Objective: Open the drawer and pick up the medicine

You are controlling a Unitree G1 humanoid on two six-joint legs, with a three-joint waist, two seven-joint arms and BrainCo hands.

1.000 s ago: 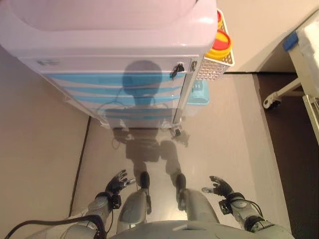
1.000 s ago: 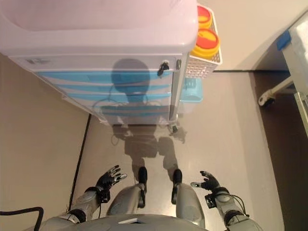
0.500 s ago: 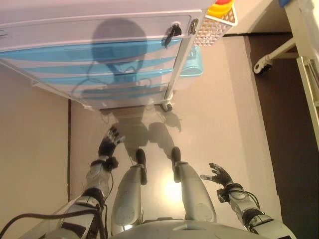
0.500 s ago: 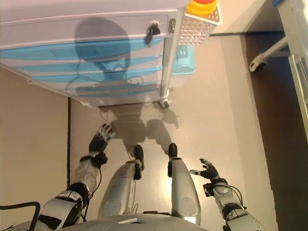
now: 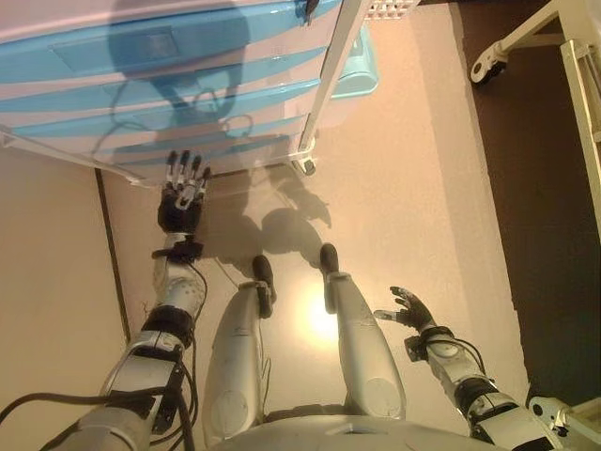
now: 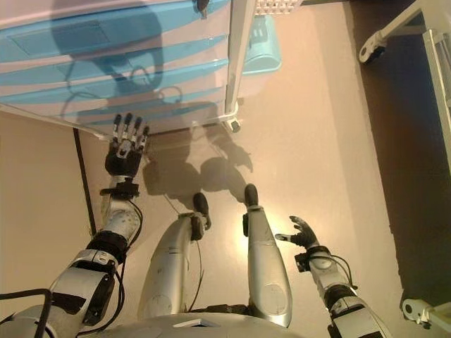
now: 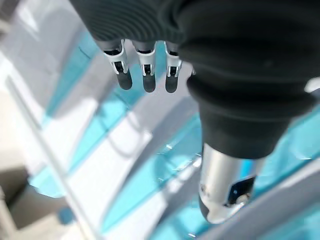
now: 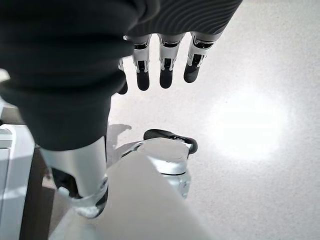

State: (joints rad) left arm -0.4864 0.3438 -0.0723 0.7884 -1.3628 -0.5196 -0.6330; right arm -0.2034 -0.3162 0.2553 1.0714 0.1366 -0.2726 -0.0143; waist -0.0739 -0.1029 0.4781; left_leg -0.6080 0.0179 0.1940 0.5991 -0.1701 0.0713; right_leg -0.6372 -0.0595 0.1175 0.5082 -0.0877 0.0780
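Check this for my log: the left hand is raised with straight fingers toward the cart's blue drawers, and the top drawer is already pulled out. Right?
Not quite. The left hand is raised with straight fingers toward the blue drawers, but no drawer is pulled out: in the left eye view their fronts all sit closed in the cart. The right hand hangs open, low at the robot's side.

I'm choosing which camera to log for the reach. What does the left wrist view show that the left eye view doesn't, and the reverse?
Only the left wrist view shows the blue drawer fronts close up past the fingers. Only the left eye view shows the right hand low over the floor and the cart's caster. Both show the left hand, fingers straight, before the closed drawers.
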